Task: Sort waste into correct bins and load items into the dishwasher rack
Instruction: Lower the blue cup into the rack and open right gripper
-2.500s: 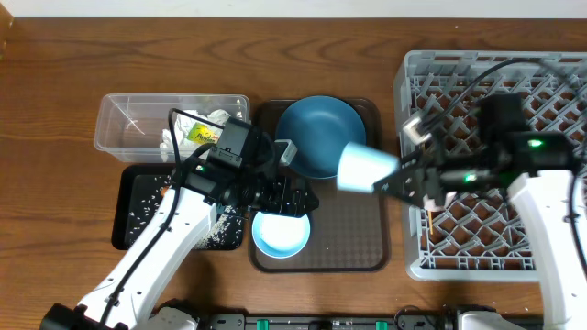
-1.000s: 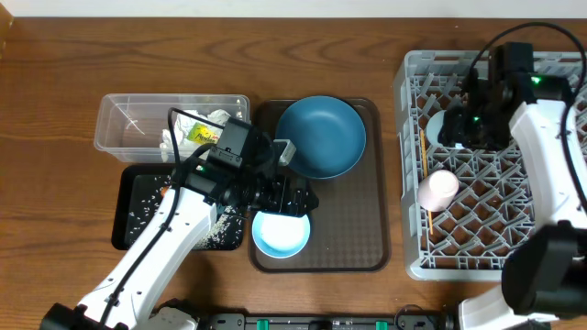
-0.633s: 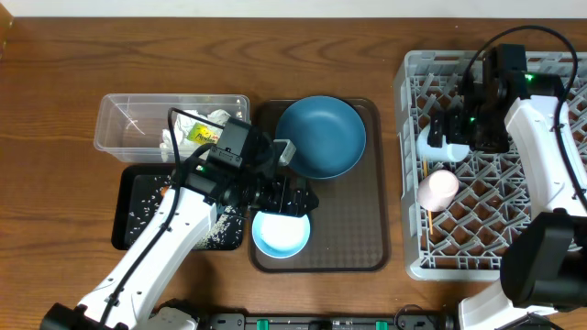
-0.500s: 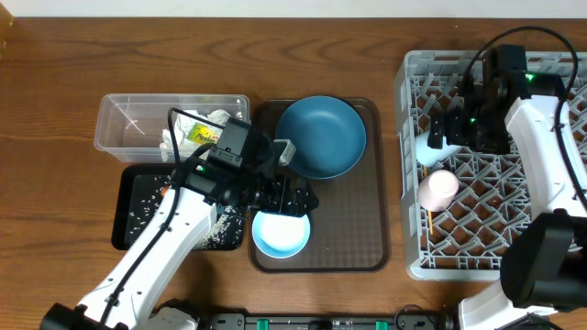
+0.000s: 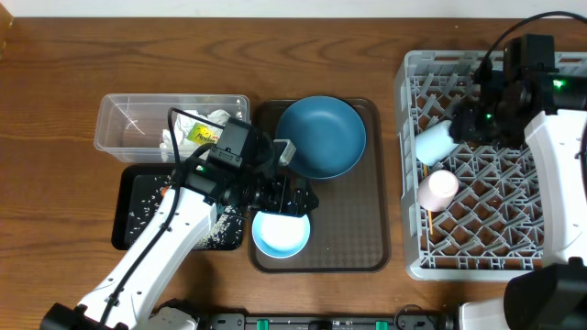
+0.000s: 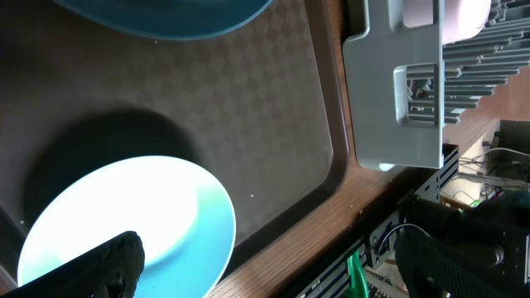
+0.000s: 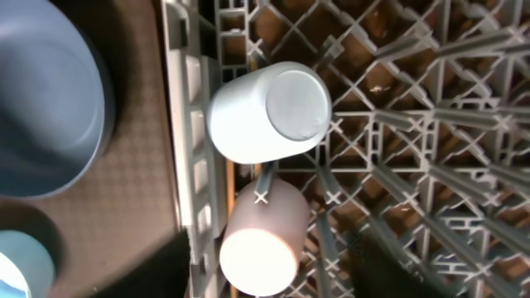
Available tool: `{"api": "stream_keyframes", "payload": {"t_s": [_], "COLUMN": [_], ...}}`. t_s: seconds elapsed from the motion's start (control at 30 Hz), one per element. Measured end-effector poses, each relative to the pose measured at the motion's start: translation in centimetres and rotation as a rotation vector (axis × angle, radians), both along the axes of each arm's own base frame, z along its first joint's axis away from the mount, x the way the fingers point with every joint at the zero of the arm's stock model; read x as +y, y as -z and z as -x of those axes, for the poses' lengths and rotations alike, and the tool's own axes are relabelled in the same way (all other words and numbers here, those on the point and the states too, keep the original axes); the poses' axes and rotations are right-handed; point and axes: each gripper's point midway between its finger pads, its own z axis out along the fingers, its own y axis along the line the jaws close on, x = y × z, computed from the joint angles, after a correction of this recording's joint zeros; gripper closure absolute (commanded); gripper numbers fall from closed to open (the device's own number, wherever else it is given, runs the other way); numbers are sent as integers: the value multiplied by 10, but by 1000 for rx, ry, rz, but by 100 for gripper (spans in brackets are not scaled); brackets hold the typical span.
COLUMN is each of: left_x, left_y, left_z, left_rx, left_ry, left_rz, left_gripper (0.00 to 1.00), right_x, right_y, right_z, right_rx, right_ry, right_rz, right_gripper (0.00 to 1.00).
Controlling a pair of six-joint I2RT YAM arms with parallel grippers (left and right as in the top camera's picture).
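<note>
The light blue cup (image 5: 435, 142) (image 7: 267, 112) lies on its side at the left edge of the grey dishwasher rack (image 5: 500, 240). Just below it lies the pinkish cup (image 5: 438, 188) (image 7: 261, 240), and a wooden chopstick (image 5: 428, 220) rests beside it. My right gripper (image 5: 468, 124) (image 7: 273, 266) hangs above both cups, its fingers apart and holding nothing. The left gripper (image 5: 286, 203) (image 6: 273, 265) stands wide open over the light blue bowl (image 5: 280, 234) (image 6: 124, 223), one finger above the bowl's inside. The blue plate (image 5: 321, 136) sits at the back of the tray.
Bowl and plate rest on a brown serving tray (image 5: 358, 229). At the left, a clear tub (image 5: 128, 128) holds paper wads (image 5: 197, 128). In front of it, a black bin (image 5: 138, 206) has rice grains. The table's front edge lies close below the tray.
My right gripper has let go of the light blue cup, which now lies in the rack, and has drawn back up and to the right. The left arm has stayed still.
</note>
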Motion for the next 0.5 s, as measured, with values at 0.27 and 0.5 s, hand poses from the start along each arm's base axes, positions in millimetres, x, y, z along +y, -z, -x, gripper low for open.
{"api": "stream_keyframes", "payload": {"t_s": [0.27, 0.5], "left_x": [0, 0], "left_y": [0, 0], "left_z": [0, 0], "left_rx": [0, 0], "left_ry": [0, 0], "left_rz": [0, 0], "left_gripper": [1, 1], "right_x": [-12, -15], "right_y": [7, 30], "right_z": [-15, -29], "right_rx": [-53, -101], "right_ry": [37, 49], "right_rz": [56, 71], "right_gripper": [94, 87]}}
